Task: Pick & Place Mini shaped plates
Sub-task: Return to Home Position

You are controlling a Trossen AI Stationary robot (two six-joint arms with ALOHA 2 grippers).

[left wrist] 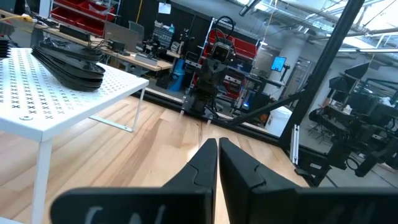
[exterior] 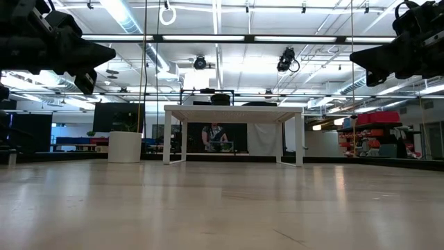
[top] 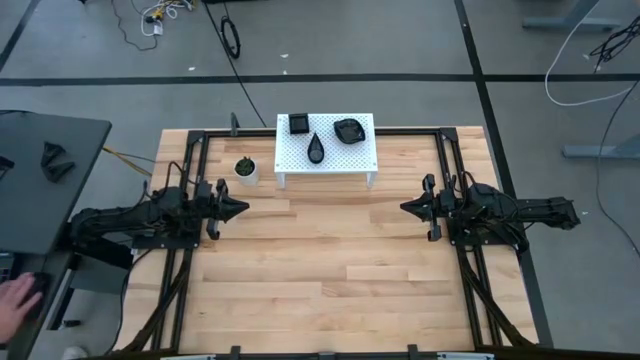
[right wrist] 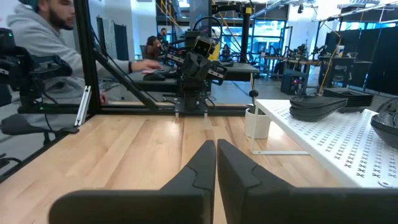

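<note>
- Between the two grippers and beneath both, the wooden table (top: 330, 290) spans the gap.
- Past that gap stands the white perforated stand (top: 290, 162). Its long side runs from one gripper's side to the other's, and it is about equally near each.
- The left gripper (top: 238, 208) and right gripper (top: 406, 207) point at each other, well apart. Each has its fingers pressed together and holds nothing.
- The mini shaped plates (top: 348, 130) sit on the stand in three piles: the square stack (top: 299, 124) nearer the left gripper, the teardrop stack (top: 317, 148) between, and the rounded stack (top: 350, 133) nearer the right gripper.
- A white pot (top: 246, 168) stands near the left gripper, beside the stand.
- No plate appears left to fetch, and both arms look parked.
</note>
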